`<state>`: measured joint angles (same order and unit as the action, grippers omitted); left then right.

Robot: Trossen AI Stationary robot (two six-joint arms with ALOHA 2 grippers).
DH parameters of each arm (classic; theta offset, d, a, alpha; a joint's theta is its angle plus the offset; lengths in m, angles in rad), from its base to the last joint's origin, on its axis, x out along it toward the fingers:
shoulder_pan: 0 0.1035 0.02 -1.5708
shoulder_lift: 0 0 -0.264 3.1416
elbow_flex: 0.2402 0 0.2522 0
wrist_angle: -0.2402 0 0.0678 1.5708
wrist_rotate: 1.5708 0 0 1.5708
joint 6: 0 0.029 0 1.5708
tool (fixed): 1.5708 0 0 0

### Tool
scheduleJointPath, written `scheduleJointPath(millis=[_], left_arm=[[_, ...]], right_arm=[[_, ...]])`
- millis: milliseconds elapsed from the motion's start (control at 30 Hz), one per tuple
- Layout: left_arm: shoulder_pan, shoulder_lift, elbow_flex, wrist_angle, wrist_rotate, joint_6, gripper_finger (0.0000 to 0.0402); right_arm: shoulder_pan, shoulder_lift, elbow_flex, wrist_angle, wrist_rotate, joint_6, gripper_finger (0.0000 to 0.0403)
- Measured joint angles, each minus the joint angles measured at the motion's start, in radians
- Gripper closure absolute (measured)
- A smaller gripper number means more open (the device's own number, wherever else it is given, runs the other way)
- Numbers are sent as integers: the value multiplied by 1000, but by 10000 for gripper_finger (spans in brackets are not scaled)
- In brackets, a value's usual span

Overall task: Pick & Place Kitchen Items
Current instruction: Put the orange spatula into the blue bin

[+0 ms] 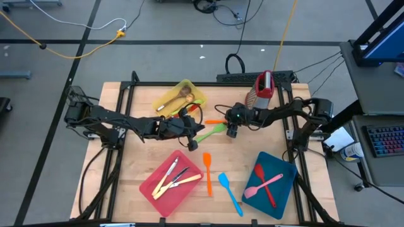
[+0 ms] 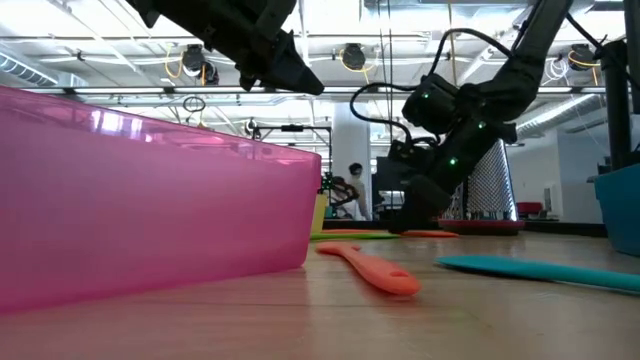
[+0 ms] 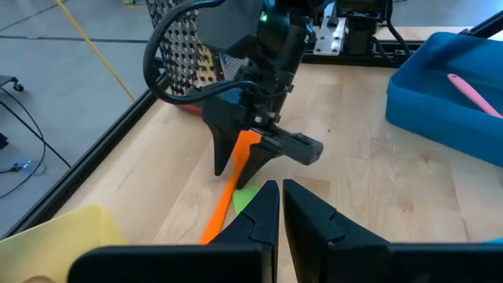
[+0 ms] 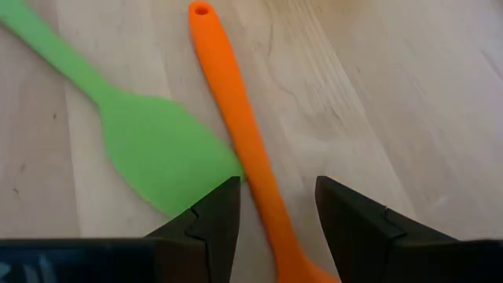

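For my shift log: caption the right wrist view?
Open right gripper straddling the orange utensil beside the green spatula.

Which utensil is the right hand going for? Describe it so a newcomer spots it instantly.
Start at the metal grater at the table's far edge; the right hand sits just in front of it, open. Its fingers straddle the handle of a slim orange utensil lying flat on the wood. A green spatula touches it; another orange spatula lies apart, by the pink tray.
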<state>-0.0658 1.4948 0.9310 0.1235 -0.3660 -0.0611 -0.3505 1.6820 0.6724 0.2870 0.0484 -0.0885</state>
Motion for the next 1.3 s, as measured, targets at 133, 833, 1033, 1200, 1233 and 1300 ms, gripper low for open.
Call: scheduleJointPath(millis=[133,833,1033,1200,1233,1300], left_arm=[[-2,0,0,-4,0,0,376],[-2,0,0,-24,0,-27,376],[-2,0,0,-24,0,-27,376],[-2,0,0,-25,0,-27,376],[-2,0,0,-25,0,-27,376],[-2,0,0,-24,0,-30,376]], right_arm=[[-4,7,2,-14,1,-25,247],[35,-9,0,-10,3,-80,402],[82,-84,-4,-51,3,-52,402],[118,-154,-3,-89,3,-46,402],[124,-162,-3,-86,3,-44,402],[131,-168,0,-75,4,-53,402]])
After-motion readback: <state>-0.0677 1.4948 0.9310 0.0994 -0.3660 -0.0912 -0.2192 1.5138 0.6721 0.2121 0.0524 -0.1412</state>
